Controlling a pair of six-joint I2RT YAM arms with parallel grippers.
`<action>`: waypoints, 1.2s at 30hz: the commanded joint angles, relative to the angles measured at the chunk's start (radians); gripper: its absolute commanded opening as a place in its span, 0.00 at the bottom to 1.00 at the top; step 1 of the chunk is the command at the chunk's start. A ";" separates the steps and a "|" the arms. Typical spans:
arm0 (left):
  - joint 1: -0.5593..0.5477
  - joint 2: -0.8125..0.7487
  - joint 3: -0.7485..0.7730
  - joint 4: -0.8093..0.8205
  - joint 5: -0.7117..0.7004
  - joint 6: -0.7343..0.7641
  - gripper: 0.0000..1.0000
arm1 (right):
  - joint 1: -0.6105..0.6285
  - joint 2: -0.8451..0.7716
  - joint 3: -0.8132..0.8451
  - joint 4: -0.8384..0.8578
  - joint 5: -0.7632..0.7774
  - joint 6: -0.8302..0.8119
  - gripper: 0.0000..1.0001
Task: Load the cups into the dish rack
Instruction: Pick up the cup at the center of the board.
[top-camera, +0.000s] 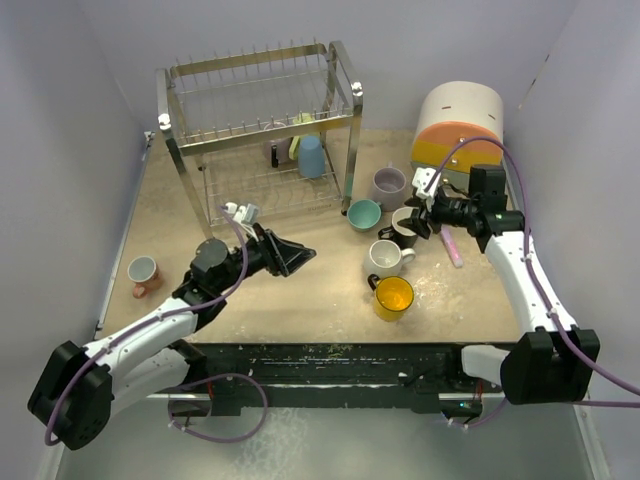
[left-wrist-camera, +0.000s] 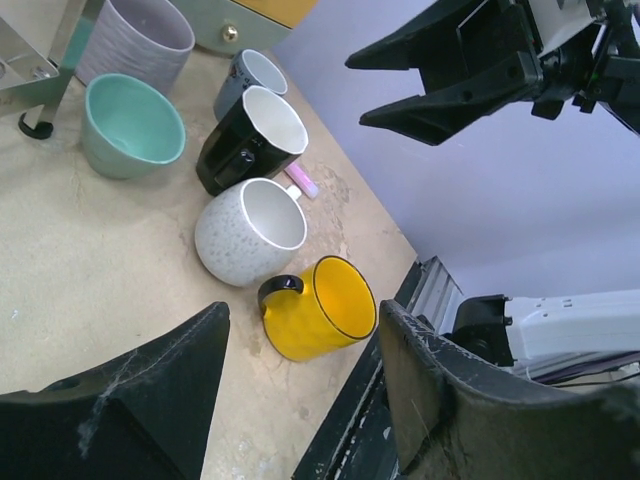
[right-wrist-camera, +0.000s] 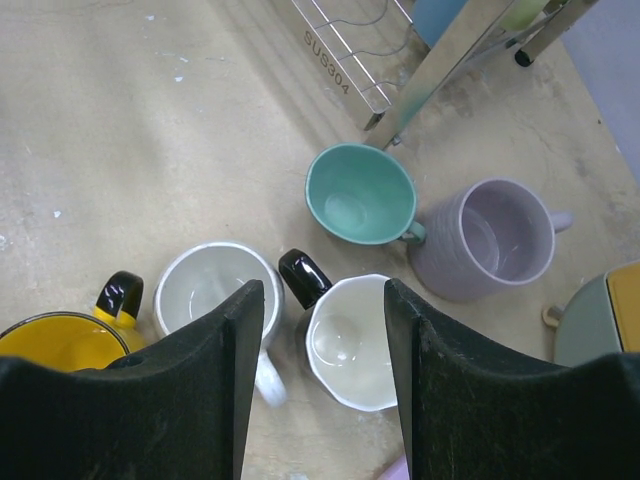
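Observation:
The chrome dish rack (top-camera: 260, 130) stands at the back, with a blue cup (top-camera: 311, 157) and two more cups on its lower tier. On the table to the right stand a lilac cup (top-camera: 389, 186), a teal cup (top-camera: 364, 214), a black cup (top-camera: 405, 228), a speckled white cup (top-camera: 385, 258) and a yellow cup (top-camera: 393, 297). A pink cup (top-camera: 144, 272) stands alone at the left. My right gripper (right-wrist-camera: 322, 290) is open and tilted over the black cup (right-wrist-camera: 350, 340), its fingers on either side and above it. My left gripper (left-wrist-camera: 303, 318) is open and empty, pointing toward the yellow cup (left-wrist-camera: 318, 310).
A round white-orange-yellow drawer unit (top-camera: 458, 125) stands at the back right. A small pink bar (top-camera: 453, 247) lies below my right gripper's wrist. The rack's leg (right-wrist-camera: 440, 60) is close to the teal cup (right-wrist-camera: 360, 195). White walls enclose the table.

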 joint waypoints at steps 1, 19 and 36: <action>-0.052 0.010 0.046 0.061 -0.048 0.029 0.64 | -0.009 0.008 0.017 0.032 -0.011 0.052 0.54; -0.166 0.280 0.047 0.186 -0.146 -0.055 0.63 | -0.039 0.025 -0.019 0.221 0.169 0.313 0.58; -0.166 0.183 0.012 0.097 -0.251 -0.027 0.64 | -0.040 0.216 0.047 0.216 0.451 0.488 0.54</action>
